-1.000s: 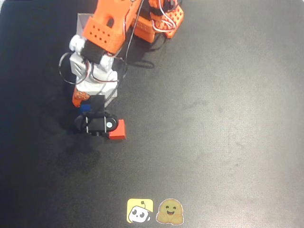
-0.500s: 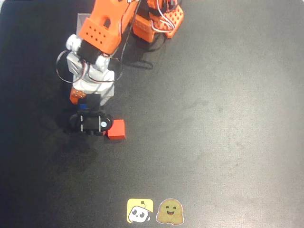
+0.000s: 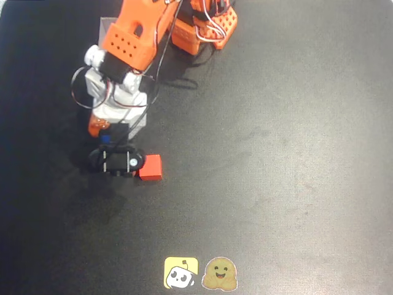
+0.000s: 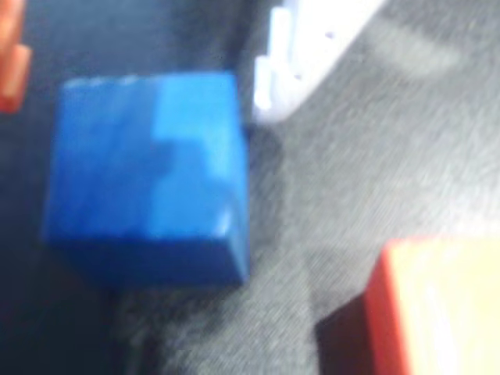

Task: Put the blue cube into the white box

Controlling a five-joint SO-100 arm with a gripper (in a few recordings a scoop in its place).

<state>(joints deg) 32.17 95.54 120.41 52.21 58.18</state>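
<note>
Orange finger, wrist view: a strip of orange (image 4: 11, 62) stands at the upper left edge of the frame, a little apart from the left face of the cube.
Blue cube, wrist view: the blue cube (image 4: 148, 176) sits in the left half of the frame, on the dark worktop (image 4: 391, 148), with its faces square to the picture.
White finger, wrist view: a white part (image 4: 301, 51) comes down from the top centre and ends just beside the upper right corner of the cube.
Jaws: they seem to stand open, one finger on each side of the cube. I cannot tell if either finger touches it, because the picture is blurred.
Key relation: the cube lies between the two fingers, so I judge that closing them is the next move.
Red cube: the red cube (image 4: 437, 305) is at the lower right of the wrist view, apart from the blue one and outside the fingers.
Overhead view: the gripper (image 3: 113, 147) is at the left of centre, a small blue patch (image 3: 107, 139) shows under it, and the red cube (image 3: 150, 167) is just to its right.
White box: the white box (image 3: 105, 27) is at the upper left, mostly covered by the arm.
</note>
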